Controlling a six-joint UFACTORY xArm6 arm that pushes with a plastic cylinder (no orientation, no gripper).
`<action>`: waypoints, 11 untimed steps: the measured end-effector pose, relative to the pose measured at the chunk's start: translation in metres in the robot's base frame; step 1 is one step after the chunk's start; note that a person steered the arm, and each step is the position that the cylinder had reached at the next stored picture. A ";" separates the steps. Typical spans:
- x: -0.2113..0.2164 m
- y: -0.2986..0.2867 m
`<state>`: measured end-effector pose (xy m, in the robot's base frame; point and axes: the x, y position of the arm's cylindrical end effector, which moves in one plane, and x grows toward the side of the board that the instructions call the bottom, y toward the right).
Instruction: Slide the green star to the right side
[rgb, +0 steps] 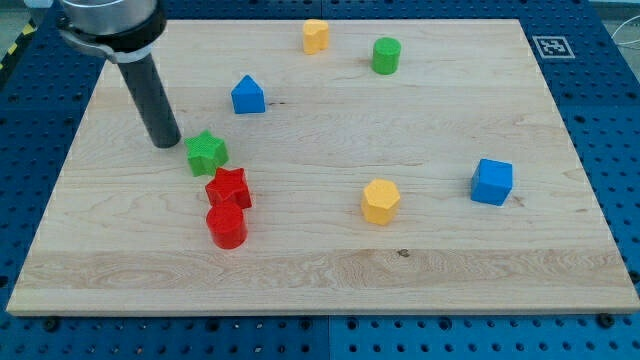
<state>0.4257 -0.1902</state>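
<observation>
Camera view showed my tip (163, 142) just left of the green star (206, 152), at the board's (330, 270) left, so the push looked about to begin; the rod, with no jaws to open or close, came down from the far left. The next move called for a rightward shove, clear of the red star (229, 187) just beside on the near side.

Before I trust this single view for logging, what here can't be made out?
- My tip: whether it touches the green star; too close to tell.
- Arm above the rod: cut off by the view's top edge.
- Red star and red cylinder: contact unclear, they overlap.
</observation>
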 end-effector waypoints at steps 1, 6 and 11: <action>0.018 0.012; -0.002 0.053; -0.008 0.108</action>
